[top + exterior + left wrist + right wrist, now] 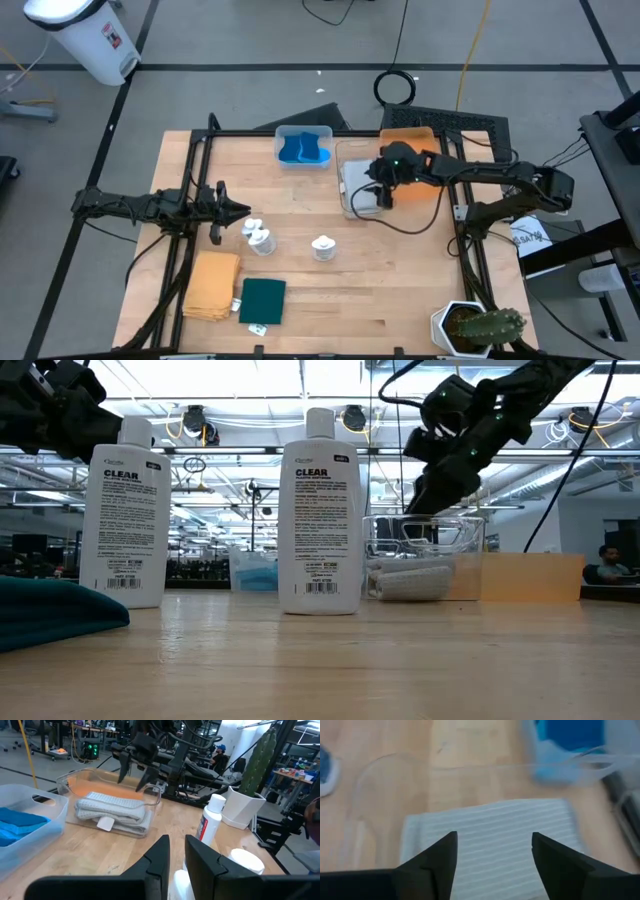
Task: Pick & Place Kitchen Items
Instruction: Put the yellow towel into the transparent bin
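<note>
A folded grey cloth (490,820) lies flat in a clear bin (342,170) at the table's far middle. My right gripper (492,845) hovers open just above it, slanting down, with both fingers over the cloth and touching nothing. At the table's left, my left gripper (177,855) waits level, slightly open and empty, beside two white bottles (258,235). A third bottle (322,246) stands upright mid-table. A mustard-yellow cloth (212,285) and a dark green cloth (263,300) lie flat near the front left. Blue cloth pieces (303,148) sit in a second clear bin.
An orange tray (410,140) stands to the right of the grey cloth's bin. A potted cactus (480,328) sits at the front right corner. Bare wood shows between the bottles and the cactus. A dark cable runs from the right arm across the table's right side.
</note>
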Motion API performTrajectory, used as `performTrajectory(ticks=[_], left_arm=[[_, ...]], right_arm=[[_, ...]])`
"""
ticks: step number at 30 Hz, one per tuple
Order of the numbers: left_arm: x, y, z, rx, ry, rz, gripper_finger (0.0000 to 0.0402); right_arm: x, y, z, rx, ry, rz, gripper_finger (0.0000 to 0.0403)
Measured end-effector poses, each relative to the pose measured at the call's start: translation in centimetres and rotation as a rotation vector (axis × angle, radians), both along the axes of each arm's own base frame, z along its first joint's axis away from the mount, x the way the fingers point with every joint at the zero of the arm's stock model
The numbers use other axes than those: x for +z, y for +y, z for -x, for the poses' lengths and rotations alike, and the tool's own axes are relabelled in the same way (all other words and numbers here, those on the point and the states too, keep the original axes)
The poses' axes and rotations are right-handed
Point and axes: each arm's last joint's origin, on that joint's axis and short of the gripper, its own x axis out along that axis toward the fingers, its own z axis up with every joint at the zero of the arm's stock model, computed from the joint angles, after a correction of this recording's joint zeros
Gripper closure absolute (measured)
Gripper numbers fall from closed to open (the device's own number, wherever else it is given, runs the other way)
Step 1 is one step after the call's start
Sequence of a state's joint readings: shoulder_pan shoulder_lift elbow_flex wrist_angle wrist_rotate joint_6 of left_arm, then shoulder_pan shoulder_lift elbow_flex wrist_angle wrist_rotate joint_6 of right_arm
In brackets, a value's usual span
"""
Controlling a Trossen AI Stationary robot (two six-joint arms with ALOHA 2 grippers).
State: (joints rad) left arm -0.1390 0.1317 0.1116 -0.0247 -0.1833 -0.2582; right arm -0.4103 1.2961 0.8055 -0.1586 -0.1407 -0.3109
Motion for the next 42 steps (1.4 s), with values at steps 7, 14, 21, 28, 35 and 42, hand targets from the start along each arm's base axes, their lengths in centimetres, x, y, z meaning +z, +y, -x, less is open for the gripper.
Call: performTrajectory(ticks=[7, 14, 21, 28, 35, 42], left_arm=[[0.0, 0.0, 0.0, 0.0, 0.0, 0.0, 0.0339], [0.0, 0.0, 0.0, 0.0, 0.001, 0.0, 0.0339], [0.0, 0.0, 0.0, 0.0, 0.001, 0.0, 0.0339], [0.0, 0.0, 0.0, 0.0, 0.001, 0.0, 0.0339], [0.0, 0.0, 0.0, 0.001, -0.004, 0.008, 0.0339], [0.6, 0.0, 0.0, 0.001, -0.063, 0.023, 0.0339]], right_arm=[[2.6, 0.4, 0.9, -0.015, -0.123, 0.05, 0.0202], [6.0, 1.8, 4.2, -0.045, -0.23, 0.049, 0.0212], [7.5, 3.2, 7.5, -0.091, -0.247, -0.016, 0.022], [7.0, 4.4, 10.2, -0.105, -0.301, -0.024, 0.023], [5.4, 5.0, 11.6, -0.106, -0.427, 0.003, 0.0234], [5.6, 5.2, 12.0, -0.098, -0.517, 0.036, 0.0234]])
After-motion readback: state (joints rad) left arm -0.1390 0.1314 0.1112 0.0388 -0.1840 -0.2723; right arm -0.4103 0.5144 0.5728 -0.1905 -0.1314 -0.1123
